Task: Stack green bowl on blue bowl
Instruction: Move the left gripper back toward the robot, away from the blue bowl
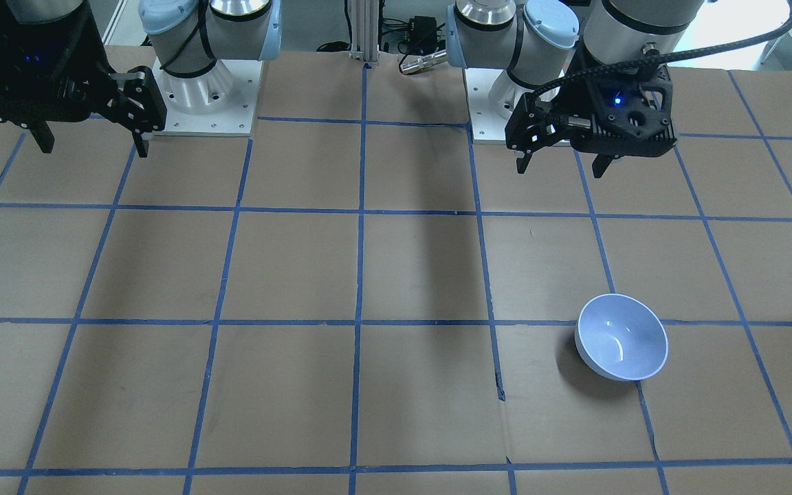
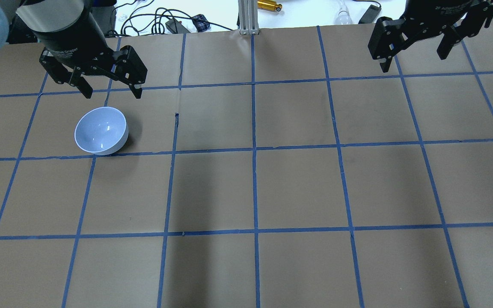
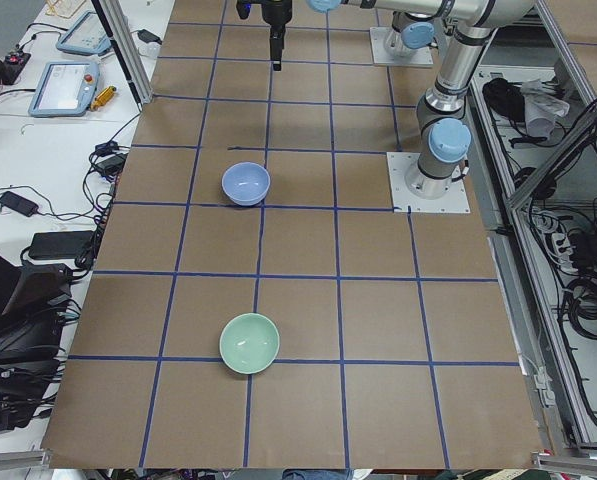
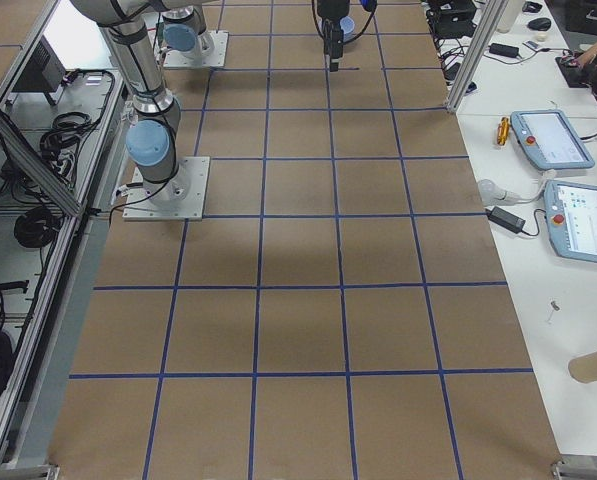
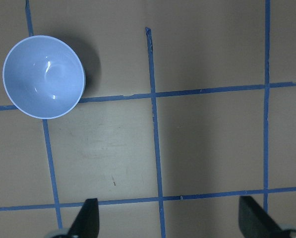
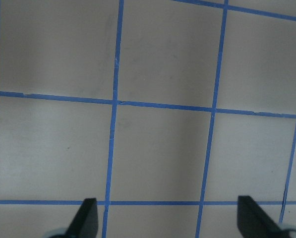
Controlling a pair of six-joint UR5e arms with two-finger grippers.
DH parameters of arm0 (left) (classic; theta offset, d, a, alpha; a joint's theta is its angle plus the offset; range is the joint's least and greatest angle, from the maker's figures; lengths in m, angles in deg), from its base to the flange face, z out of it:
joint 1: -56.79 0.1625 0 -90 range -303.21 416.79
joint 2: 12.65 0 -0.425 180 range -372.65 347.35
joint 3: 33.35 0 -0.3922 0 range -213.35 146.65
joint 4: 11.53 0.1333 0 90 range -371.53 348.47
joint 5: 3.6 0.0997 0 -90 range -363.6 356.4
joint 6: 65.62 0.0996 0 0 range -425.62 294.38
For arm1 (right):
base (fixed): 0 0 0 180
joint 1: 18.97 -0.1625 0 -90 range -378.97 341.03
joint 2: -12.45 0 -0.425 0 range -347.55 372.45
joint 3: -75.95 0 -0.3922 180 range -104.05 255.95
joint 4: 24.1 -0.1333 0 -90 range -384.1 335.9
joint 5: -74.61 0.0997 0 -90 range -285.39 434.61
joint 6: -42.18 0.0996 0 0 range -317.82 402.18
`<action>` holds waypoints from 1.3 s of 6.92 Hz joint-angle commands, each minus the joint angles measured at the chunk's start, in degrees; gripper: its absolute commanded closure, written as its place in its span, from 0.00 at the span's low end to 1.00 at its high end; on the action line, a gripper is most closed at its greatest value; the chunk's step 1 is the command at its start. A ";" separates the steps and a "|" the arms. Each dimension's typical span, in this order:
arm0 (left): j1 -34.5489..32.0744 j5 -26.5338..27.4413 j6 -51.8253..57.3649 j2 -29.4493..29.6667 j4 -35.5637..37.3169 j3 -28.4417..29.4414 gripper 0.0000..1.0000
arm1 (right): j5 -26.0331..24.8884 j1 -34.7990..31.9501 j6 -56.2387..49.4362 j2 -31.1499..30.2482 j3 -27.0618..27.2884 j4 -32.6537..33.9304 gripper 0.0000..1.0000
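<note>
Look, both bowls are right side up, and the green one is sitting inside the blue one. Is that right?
Not quite. The green bowl is not inside the blue bowl; it stands on the table well apart from it, as the exterior left view shows. Both bowls are right side up.

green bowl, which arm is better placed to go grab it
Left. The green bowl sits at the table's left end, past the blue bowl, on the left arm's side. The left gripper hangs open near the blue bowl; the right gripper is over the opposite end.
</note>
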 commanded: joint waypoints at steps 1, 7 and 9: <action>1.68 0.31 9.78 -0.31 0.02 -0.19 0.00 | 0.00 0.00 0.00 0.00 0.00 0.00 0.00; 29.77 -0.04 53.45 0.47 0.10 -2.65 0.00 | 0.00 0.00 0.00 0.00 0.00 0.00 0.00; 38.74 -0.48 75.23 3.19 1.94 -3.18 0.00 | 0.00 0.00 0.00 0.00 0.00 0.00 0.00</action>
